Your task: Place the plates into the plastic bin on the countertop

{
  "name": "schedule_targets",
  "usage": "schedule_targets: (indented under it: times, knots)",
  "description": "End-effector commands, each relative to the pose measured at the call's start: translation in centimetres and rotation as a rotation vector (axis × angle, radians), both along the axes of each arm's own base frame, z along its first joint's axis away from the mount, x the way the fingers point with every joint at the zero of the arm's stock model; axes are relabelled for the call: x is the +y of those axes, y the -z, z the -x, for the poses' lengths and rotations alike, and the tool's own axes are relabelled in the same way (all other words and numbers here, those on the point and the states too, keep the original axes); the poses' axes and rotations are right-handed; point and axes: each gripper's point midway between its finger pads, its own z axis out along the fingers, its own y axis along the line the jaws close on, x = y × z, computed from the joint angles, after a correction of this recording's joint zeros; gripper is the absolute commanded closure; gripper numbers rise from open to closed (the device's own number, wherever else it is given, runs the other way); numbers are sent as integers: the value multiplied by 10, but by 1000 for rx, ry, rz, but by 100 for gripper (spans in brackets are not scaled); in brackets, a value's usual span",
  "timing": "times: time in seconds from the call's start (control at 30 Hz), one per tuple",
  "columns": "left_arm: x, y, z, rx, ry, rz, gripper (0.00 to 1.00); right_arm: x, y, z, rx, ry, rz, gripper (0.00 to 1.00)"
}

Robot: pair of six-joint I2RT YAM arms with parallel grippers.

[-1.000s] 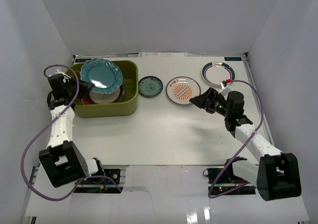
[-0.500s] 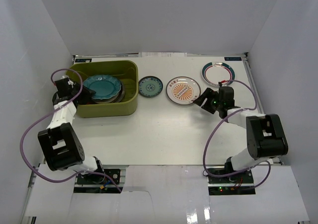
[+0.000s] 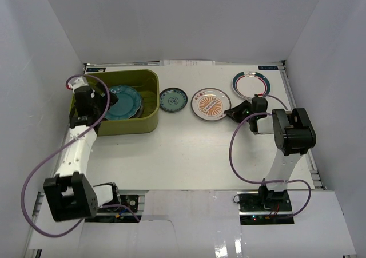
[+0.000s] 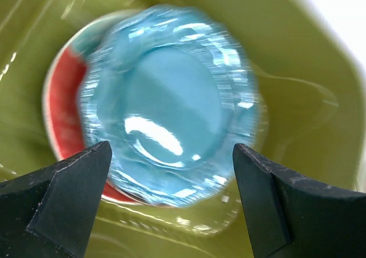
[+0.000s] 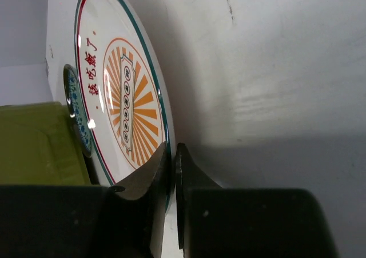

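Surface: white surface (image 3: pixel 189 149), boxed in by white walls (image 3: pixel 171 23); your two arms reach in from its near edge.
Plastic bin: the olive-green tub (image 3: pixel 147 80) sits at the rear left of the surface.
Inside the bin: the plain teal plate (image 4: pixel 171 103) lies on top of a red plate (image 4: pixel 57 109), of which you see only a crescent along one side. Anything further down the stack is hidden.
Left pincer: your left pincer (image 3: pixel 106 104) hangs over the bin's left side with its jaws wide apart. In the left wrist view the teal plate fills the gap between the two fingers (image 4: pixel 74 189), and neither one touches it.
Right pincer: your right pincer (image 5: pixel 170 161) is low on the surface, its jaws drawn almost together and clamped on the near-right rim of the orange sunburst plate (image 3: pixel 210 104).
Sunburst plate: it lies on the surface, right of the bin and apart from it.
Small teal plate: it (image 3: pixel 172 100) lies flat between the bin and the sunburst plate, touching neither.
Teal-red rimmed plate: the white one (image 3: pixel 251 84) lies at the rear right, behind your right pincer and apart from the sunburst plate.
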Motion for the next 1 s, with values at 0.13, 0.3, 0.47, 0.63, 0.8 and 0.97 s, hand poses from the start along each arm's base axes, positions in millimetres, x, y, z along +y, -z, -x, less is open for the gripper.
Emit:
schedule_targets:
  times: [0.13,0.3,0.47,0.63,0.8,0.97]
  knots:
    - [-42,-95,24,-278,133,-127,2,-15,-26,26,-60,64,-41,92]
    - [-151,-129,42,-352,609,109,2,-6,-84,59,-218,-35,-84,92]
    - [-243,-119,67,-257,946,288,2,11,-162,88,-412,-178,-133,92]
    - [-292,-105,60,-184,1039,281,2,18,-214,105,-535,-253,-142,92]
    - [-335,-89,55,-133,1116,310,2,27,-237,117,-581,-333,-166,92]
    - [-348,-82,48,-144,1119,343,44,31,-237,121,-577,-367,-198,92]
